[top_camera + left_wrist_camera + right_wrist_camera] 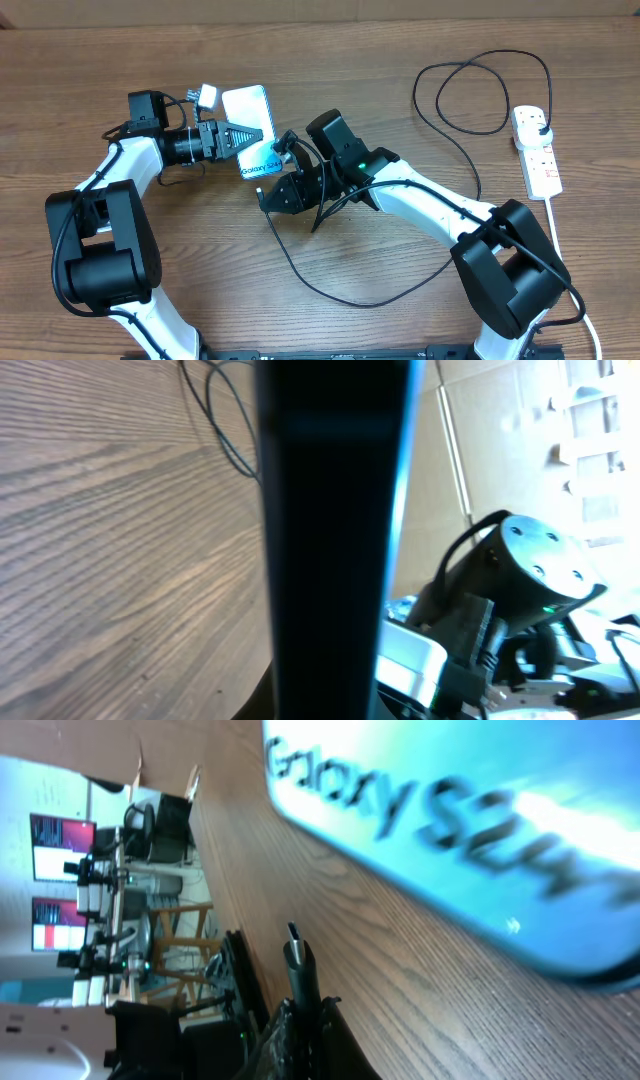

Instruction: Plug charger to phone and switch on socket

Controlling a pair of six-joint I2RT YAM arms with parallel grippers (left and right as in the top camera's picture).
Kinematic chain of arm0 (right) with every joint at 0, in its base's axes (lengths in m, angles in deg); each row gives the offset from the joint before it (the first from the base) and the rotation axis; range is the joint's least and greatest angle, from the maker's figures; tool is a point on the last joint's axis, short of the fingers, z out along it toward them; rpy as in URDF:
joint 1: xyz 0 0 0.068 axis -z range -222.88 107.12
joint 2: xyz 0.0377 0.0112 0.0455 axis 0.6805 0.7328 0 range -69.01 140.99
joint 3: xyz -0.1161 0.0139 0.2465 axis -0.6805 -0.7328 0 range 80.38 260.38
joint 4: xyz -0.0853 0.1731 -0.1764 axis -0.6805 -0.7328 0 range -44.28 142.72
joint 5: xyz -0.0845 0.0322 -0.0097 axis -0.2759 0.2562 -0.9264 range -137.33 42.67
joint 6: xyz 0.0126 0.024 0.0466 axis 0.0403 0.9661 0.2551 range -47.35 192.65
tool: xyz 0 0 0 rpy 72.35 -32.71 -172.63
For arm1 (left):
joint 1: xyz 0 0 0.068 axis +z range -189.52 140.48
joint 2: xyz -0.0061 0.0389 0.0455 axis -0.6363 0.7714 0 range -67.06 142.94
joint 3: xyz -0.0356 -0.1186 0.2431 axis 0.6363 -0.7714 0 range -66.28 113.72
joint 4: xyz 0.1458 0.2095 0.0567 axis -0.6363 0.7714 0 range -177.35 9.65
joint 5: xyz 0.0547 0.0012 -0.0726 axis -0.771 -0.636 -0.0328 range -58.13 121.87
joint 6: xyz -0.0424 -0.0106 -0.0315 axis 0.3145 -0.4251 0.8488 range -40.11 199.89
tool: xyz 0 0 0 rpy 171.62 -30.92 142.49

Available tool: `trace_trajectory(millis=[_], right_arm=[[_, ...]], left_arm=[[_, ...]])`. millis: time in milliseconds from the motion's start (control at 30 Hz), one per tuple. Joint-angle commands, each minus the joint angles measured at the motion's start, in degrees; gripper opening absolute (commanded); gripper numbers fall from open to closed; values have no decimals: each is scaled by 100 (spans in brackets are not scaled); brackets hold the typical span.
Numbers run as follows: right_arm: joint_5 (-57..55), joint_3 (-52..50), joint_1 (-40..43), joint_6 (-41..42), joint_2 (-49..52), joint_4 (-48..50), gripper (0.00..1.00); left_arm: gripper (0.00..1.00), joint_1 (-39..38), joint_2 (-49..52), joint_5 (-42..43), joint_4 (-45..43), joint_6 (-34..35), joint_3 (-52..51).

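Note:
The phone (250, 132) with a light blue "Galaxy S24+" screen is held by my left gripper (240, 138), which is shut on it. In the left wrist view its dark edge (330, 540) fills the middle. In the right wrist view the screen (480, 810) is close above. My right gripper (270, 197) is shut on the charger's connector (298, 960), tip just below the phone's bottom edge, not touching. The black cable (330, 285) loops over the table to the plug (541, 131) in the white socket (537, 152) at far right.
The socket's white cord (558, 240) runs down toward the front right. The cable's far loop (470, 90) lies at the back right. The small white block (209, 96) left of the phone is my left wrist camera. Both arm bases stand at the front edge.

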Motion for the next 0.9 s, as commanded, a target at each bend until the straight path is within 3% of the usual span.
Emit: trace_trajectory(millis=[0,533,867], right_arm=[[-125,-24,173,144,-144,42,4],[778,-24,358,-81,-144,280,4],[769,-24,358,-205,-144,199,4]], left_arm=[[4,31,-2,496,-31,328,9],[4,17,-2,490,-227,289,9],[4,15,-2,490,-323,293,9]])
